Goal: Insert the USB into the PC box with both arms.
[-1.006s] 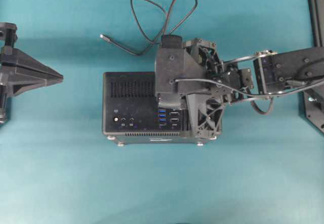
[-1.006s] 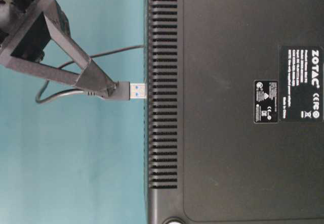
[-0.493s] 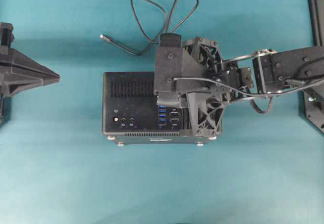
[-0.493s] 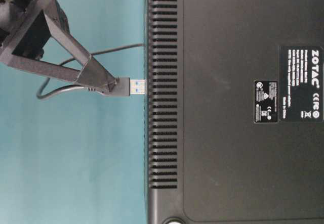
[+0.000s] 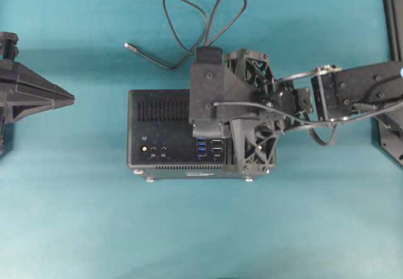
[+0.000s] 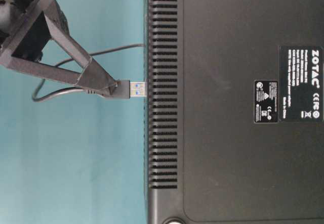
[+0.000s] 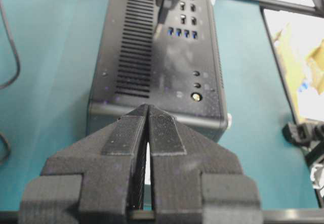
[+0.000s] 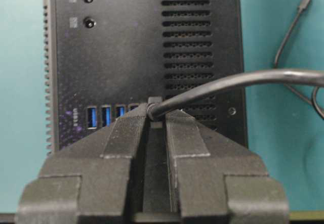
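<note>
overhead, right pincer (image 6: pixel 117 87) angles onto pc box (image 6: pixel 228 102).

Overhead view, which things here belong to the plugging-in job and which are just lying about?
Job:
black vented PC box
dark grey USB cable with black plug
right gripper, gripping the plug
left gripper, shut, waiting

Lying about:
teal table

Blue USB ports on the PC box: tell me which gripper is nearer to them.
Right. The right gripper holds the USB plug just beside the blue USB ports; the left gripper hangs shut off the PC box's far side.
</note>
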Available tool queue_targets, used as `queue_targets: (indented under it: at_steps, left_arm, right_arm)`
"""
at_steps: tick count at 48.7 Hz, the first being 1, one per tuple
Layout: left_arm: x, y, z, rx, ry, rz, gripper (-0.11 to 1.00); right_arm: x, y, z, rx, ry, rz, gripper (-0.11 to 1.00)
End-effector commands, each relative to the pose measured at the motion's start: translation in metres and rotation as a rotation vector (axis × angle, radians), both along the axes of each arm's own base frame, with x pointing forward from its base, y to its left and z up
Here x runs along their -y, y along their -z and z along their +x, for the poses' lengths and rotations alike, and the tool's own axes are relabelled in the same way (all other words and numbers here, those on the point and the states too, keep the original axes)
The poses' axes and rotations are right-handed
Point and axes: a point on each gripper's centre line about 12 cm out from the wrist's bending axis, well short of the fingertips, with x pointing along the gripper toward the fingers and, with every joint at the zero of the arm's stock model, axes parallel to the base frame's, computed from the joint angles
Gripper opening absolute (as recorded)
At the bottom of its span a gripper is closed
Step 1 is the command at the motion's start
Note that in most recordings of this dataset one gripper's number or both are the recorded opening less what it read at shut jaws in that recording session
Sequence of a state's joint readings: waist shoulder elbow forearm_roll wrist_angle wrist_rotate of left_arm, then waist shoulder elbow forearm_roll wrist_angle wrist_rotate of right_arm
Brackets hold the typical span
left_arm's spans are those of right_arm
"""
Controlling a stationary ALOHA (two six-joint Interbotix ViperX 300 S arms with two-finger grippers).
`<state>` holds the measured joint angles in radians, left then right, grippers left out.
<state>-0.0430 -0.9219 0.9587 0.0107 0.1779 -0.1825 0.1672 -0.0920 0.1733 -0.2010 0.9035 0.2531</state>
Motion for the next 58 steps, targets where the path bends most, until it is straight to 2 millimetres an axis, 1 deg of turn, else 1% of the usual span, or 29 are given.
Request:
queue_targets:
  at_steps: [1, 18, 32, 47, 58]
  left_arm:
    - [0.0007, -0.0062, 0.0013, 0.020, 0.003, 0.001, 0.00]
    - [0.0003, -0.0068, 0.0013, 0.022, 0.001, 0.001, 0.00]
    - [0.0007, -0.0062, 0.0013, 0.020, 0.003, -0.001, 0.00]
    - [0.0003, -0.0068, 0.0000, 0.024, 0.001, -0.003, 0.00]
    - [0.0006, -0.0075, 0.0000, 0.026, 0.002, -0.004, 0.00]
  right_arm:
    - [-0.0075, -0.0020, -0.0023, -0.006, -0.017, 0.006, 0.10]
    - [-0.0091, -0.0049, -0.0008, 0.005, -0.020, 0.008, 0.10]
    - [-0.0140, -0.0029, -0.0007, -0.002, -0.027, 0.020, 0.10]
    - [-0.0144, 0.0008, 0.0014, -0.011, -0.027, 0.018, 0.10]
    - [-0.0077, 0.0001, 0.0028, -0.012, -0.011, 0.017, 0.10]
